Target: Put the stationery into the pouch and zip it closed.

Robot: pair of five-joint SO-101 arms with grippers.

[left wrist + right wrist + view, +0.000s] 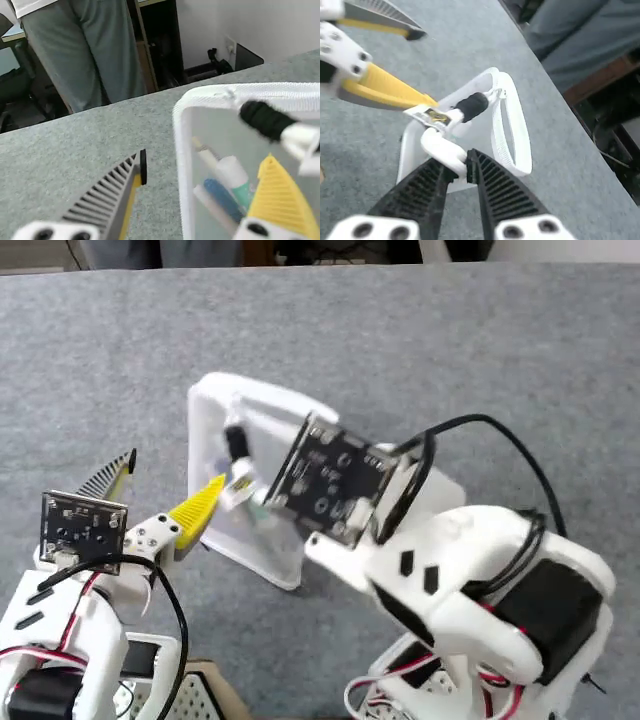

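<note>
Well, the white pouch [250, 405] hangs by its pull from the right hand, above the grey tabletop [500, 340], between the two arms. The right hand [465, 162] is almost shut and pinches the white loop [442, 147] of the zip pull, next to the black bead [472, 105]. So the pull is right in that hand, and it is the nearer one for zipping. The left hand [206, 162] is wide open and holds nothing. One finger is over the pouch and the other is out over the tabletop, with the pouch's edge between them. I think the pull must slide along that edge next. There is one pouch. Inside I count four things: two white pens [205, 155], a white and green tube [235, 177] and a blue pen [222, 197].
</note>
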